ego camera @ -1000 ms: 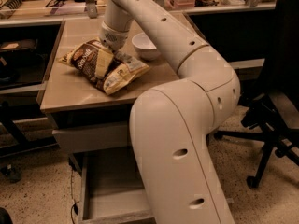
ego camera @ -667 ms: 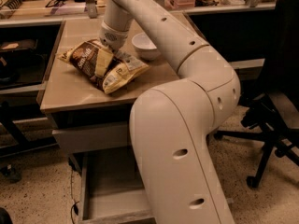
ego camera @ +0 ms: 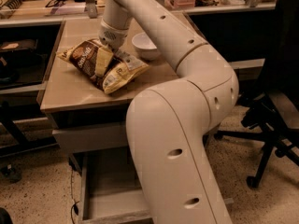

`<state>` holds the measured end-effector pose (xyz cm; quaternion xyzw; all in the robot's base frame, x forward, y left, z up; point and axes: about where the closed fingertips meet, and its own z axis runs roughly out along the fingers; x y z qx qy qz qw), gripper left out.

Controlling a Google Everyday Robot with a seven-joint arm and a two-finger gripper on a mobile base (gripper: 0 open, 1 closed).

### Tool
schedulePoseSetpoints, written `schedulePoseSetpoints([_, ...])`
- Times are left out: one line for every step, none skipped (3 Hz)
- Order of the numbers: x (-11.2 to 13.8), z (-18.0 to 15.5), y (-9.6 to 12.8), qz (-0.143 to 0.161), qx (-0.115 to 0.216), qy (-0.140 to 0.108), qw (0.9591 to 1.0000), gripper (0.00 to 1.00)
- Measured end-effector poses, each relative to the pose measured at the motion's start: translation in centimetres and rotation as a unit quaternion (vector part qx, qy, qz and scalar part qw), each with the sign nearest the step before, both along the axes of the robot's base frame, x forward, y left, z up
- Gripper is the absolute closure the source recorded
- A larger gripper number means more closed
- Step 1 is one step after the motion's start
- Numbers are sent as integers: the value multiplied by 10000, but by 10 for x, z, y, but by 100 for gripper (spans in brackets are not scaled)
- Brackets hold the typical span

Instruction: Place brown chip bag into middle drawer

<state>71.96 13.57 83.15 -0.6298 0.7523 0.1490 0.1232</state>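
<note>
The brown chip bag [ego camera: 88, 64] lies on the tan tabletop [ego camera: 65, 94], crinkly dark brown with pale yellow edges. My gripper [ego camera: 104, 56] reaches down from the white arm and sits on the bag's top middle, touching it. The bag rests on the table. The middle drawer [ego camera: 105, 190] stands pulled open below the table, low near the floor, with a flat grey floor and a low front lip. My arm's big white body hides the drawer's right part.
A white bowl [ego camera: 145, 45] stands on the table just right of the bag. A closed drawer front [ego camera: 88, 136] sits under the tabletop. A black office chair [ego camera: 273, 125] stands at the right. A shelf with clutter [ego camera: 14, 50] is to the left.
</note>
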Motion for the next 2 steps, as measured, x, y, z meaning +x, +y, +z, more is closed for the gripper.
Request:
schedulePoseSetpoints([1, 14, -8, -45, 59, -189, 9998, 100])
schedulePoseSetpoints([-19, 32, -11, -78, 326, -445, 9984, 100])
